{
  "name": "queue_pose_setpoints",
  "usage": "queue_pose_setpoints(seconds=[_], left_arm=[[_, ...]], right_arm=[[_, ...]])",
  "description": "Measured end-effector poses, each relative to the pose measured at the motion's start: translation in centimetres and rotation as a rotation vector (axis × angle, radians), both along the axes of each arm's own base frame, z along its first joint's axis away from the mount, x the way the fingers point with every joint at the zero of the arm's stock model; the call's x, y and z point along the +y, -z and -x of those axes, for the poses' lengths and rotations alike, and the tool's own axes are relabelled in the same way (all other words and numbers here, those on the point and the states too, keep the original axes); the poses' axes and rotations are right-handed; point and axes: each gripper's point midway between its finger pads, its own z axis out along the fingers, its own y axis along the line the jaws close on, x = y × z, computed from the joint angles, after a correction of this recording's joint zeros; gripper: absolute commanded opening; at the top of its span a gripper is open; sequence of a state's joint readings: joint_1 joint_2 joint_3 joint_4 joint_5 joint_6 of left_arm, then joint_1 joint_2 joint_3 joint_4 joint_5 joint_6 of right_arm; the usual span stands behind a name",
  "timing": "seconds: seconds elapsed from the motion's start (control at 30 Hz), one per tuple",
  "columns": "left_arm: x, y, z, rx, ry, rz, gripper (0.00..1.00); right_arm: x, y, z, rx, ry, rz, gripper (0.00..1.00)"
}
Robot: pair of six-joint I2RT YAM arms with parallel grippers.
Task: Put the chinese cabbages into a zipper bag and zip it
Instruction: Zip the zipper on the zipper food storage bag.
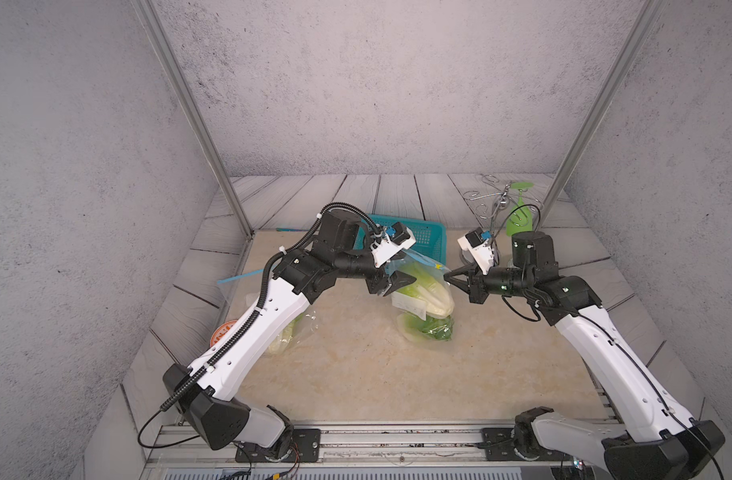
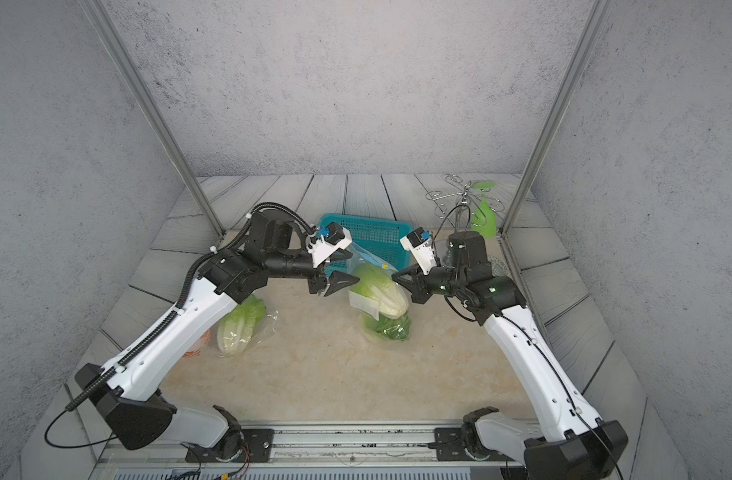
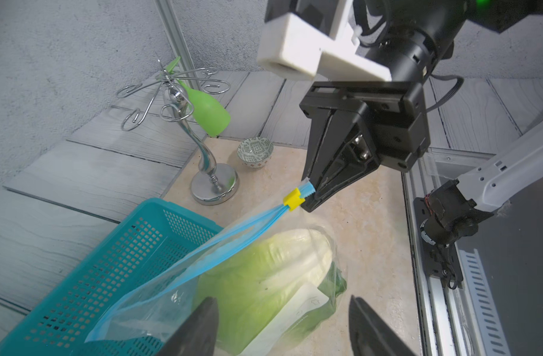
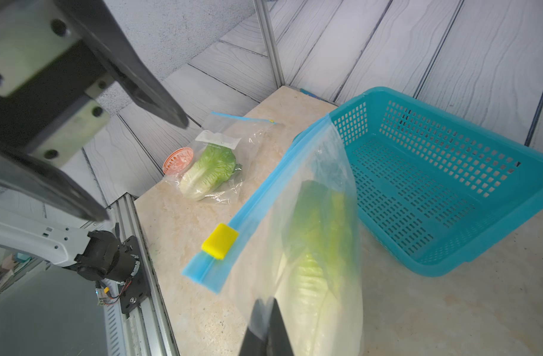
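Right gripper (image 3: 310, 197): jaws fully closed, clamping one corner of the zipper bag (image 3: 159, 308) at the end of its blue zip strip (image 3: 233, 242), just past the yellow slider (image 3: 293, 199). The clamped corner is held above the table (image 1: 356, 374), and the film hangs slack from it. From the slider onward the two halves of the strip stand apart, so the mouth is unsealed.

Left gripper (image 3: 284, 300): jaws wide apart, nothing held. It sits at the side of the bag opposite the right gripper. Contact with the film cannot be determined.

Contents: two chinese cabbages (image 1: 428, 293) are inside the bag at mid-table, a pale head lying over a darker green one.

Third cabbage (image 2: 239, 324): on the robot's left side of the table, enclosed in a second bag (image 4: 230, 135), just beside an orange dish (image 4: 177, 160).

Behind the held bag stands a teal perforated basket (image 1: 422, 237). At the far right corner, a patterned bowl (image 3: 255, 152) sits just beside the base of a chrome rack (image 3: 208, 166). A green goblet (image 3: 208, 111) hangs upside down from the rack.
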State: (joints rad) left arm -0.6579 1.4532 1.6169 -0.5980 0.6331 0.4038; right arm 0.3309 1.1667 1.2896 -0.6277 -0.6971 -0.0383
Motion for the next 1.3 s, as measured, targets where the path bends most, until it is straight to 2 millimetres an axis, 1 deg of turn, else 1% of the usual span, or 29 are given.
queue_pose_setpoints(seconds=[0.17,0.27,0.37,0.53,0.67,0.73,0.87,0.97,1.1,1.2,1.3], left_arm=[[-0.9,1.2,-0.7,-0.092,0.055,-0.036,0.7],[-1.4,1.4,-1.3,-0.145,0.081,-0.037,0.7],[-2.3,2.0,-1.6,-0.153,0.117,-0.032,0.7],[-3.9,3.3,-1.2,-0.139,0.19,-0.019,0.68],[-4.5,3.8,-1.4,-0.146,0.206,-0.021,0.67],[-4.6,3.7,-1.6,-0.154,0.209,-0.022,0.67],[-5.0,2.5,-1.9,-0.189,0.221,-0.013,0.67],[-5.0,1.5,-1.6,-0.211,0.241,-0.004,0.68],[-5.2,0.7,-1.2,-0.214,0.276,0.007,0.67],[-5.6,1.0,-0.6,-0.189,0.319,0.022,0.64],[-6.1,1.8,0.1,-0.146,0.367,0.029,0.59]], right_arm=[[0.4,-0.4,0.6,0.002,-0.028,-0.012,0.0],[0.7,-0.4,0.9,0.004,-0.047,-0.014,0.0],[0.9,-0.4,1.1,-0.004,-0.062,-0.013,0.0],[1.1,-0.4,1.3,-0.009,-0.071,-0.012,0.0],[1.2,-0.2,1.6,-0.005,-0.087,-0.014,0.0],[1.2,0.0,1.8,-0.008,-0.093,-0.011,0.0],[1.2,0.1,2.1,-0.018,-0.101,-0.001,0.0],[1.1,0.3,2.2,-0.023,-0.108,0.009,0.0],[1.2,0.4,2.3,-0.031,-0.115,0.015,0.0],[1.2,0.4,2.3,-0.035,-0.119,0.019,0.0],[1.1,0.5,2.4,-0.035,-0.119,0.024,0.0]])
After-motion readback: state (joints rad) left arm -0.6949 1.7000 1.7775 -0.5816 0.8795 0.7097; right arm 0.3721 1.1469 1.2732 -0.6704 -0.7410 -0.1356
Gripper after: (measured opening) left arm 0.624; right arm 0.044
